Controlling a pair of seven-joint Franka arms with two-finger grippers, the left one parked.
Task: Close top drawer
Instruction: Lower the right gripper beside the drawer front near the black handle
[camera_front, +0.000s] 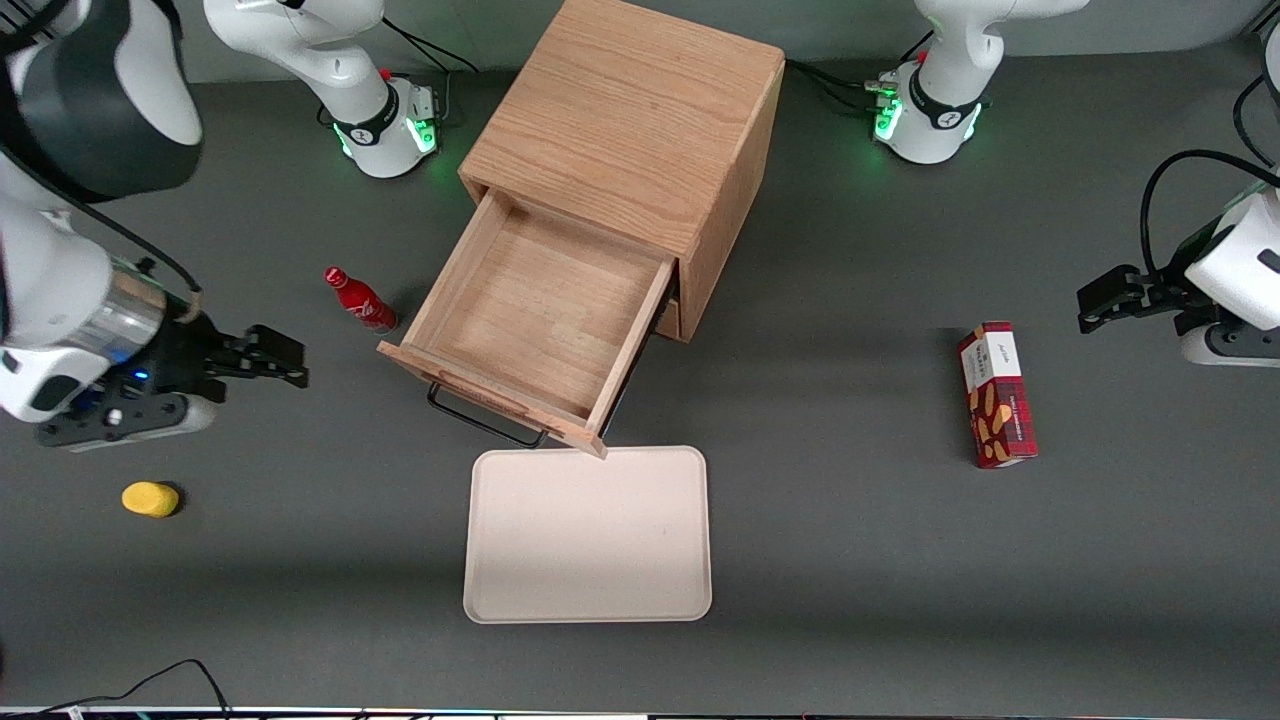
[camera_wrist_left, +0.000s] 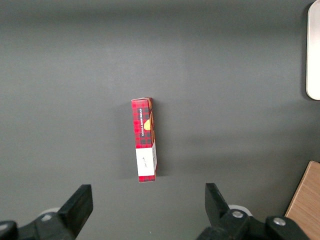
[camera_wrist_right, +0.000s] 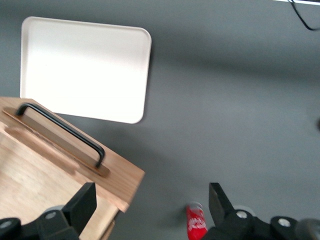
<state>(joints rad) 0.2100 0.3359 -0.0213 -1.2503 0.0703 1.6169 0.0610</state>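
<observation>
**Top drawer pulled out, gripper apart from it with fingers spread**

Landmark: wooden cabinet (camera_front: 640, 130), light oak, standing on the grey table (camera_front: 900, 560).

- Top drawer (camera_front: 535, 310): pulled well out of the cabinet's front toward the front camera; wide, shallow, inside bare. Its front panel overhangs the near edge of the tray.
- Handle (camera_front: 485, 418): black wire bar on the drawer's front panel; also plain in the right wrist view (camera_wrist_right: 62, 131).
- Lower drawer (camera_front: 668, 318): only a corner shows under the top drawer, beside the cabinet's side wall.
- Gripper (camera_front: 290, 362): in the air toward the working arm's end of the table, level with the drawer's front, well apart from the handle. Fingers spread, nothing between them; the wrist view shows both fingers (camera_wrist_right: 82, 205) wide apart.
- Bottle (camera_front: 360, 300): red, small, standing upright on the table just beside the drawer's side, between drawer and gripper.
- Tray (camera_front: 588, 535): pale, rounded corners, flat on the table in front of the cabinet.
- Yellow object (camera_front: 150, 499): small, rounded, toward the working arm's end, nearer the front camera than the gripper.
- Box (camera_front: 996, 393): red checked carton, lying toward the parked arm's end, well apart from the cabinet.
</observation>
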